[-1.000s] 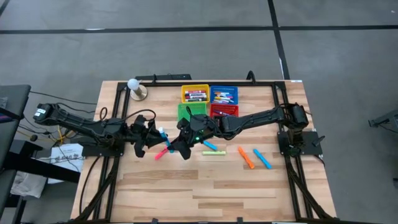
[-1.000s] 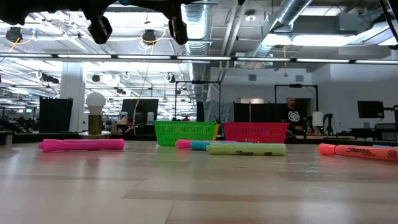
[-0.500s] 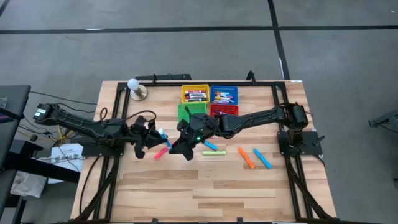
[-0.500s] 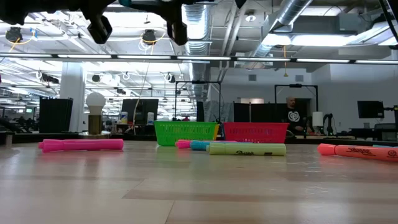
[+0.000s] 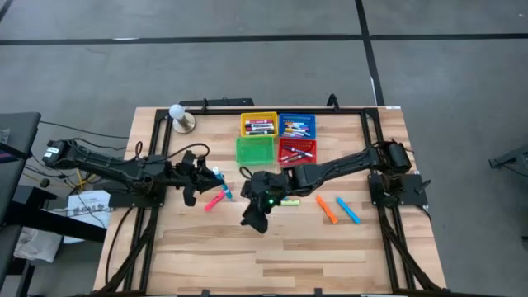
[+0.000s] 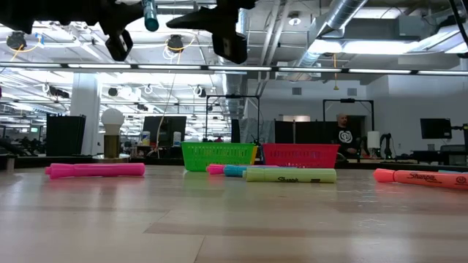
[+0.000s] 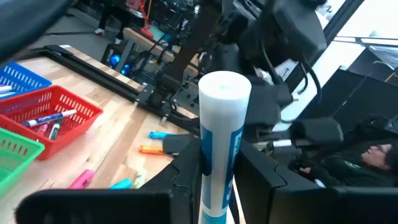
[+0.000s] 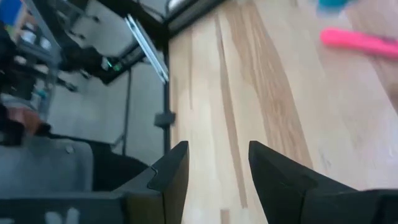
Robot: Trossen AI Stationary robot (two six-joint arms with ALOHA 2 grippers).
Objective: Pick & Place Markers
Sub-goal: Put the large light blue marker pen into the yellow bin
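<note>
Between clenched left fingers [image 7: 205, 180]: blue marker [image 7: 221, 143], carry step; next, the baskets [image 5: 295, 125]. Right fingers [image 8: 214, 171] released, empty.

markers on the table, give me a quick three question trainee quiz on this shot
1. True or false: the left pincer is shut on a blue and white marker.
2. In the high view, which basket looks to hold no markers? A green, B yellow, C blue.
3. Fill in: the right pincer is open and holds ______.

Key: 1 true. 2 A; the yellow basket, blue basket and red basket all hold markers. 3 nothing; only bare table shows between its fingers, with a pink marker lying farther off.
</note>
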